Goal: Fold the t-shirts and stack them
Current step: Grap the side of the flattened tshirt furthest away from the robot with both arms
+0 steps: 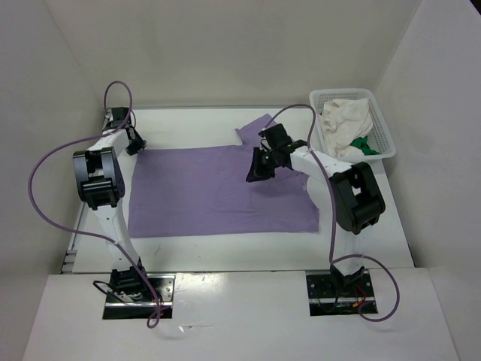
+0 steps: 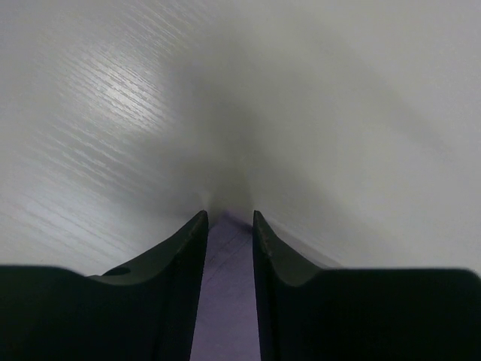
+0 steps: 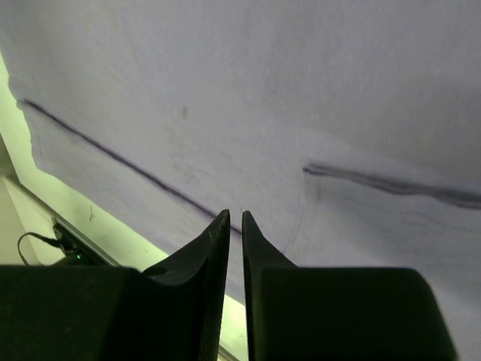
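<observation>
Shows a purple shirt (image 1: 210, 195) spread flat across the middle of the table (image 1: 225, 252), long side running left to right, near edge straight, right edge slightly slanted. Looks smooth and evenly lavender, with only faint creases. Has one short sleeve (image 1: 254, 134) jutting from the far edge toward the back wall; cannot tell where the other sleeve lies. Finds the left gripper (image 1: 135, 144) low at the shirt's far-left corner, fingers (image 2: 180, 256) apart by a modest gap, a strip of purple cloth showing in it and bare table beyond the tips; cannot tell whether that cloth is pinched. Places the right gripper (image 1: 254, 174) over the shirt's far-middle part, on the near side of the sleeve, its two black tips barely apart, only a thin slit between them, nothing in it. From the right wrist, shows pale cloth crossed by two dark seam lines. Shows a cream shirt (image 1: 346, 120) crumpled in the basket (image 1: 342, 93) at the far right, well apart from the purple one, and a green shirt (image 1: 364, 144) bunched at its near side.
</observation>
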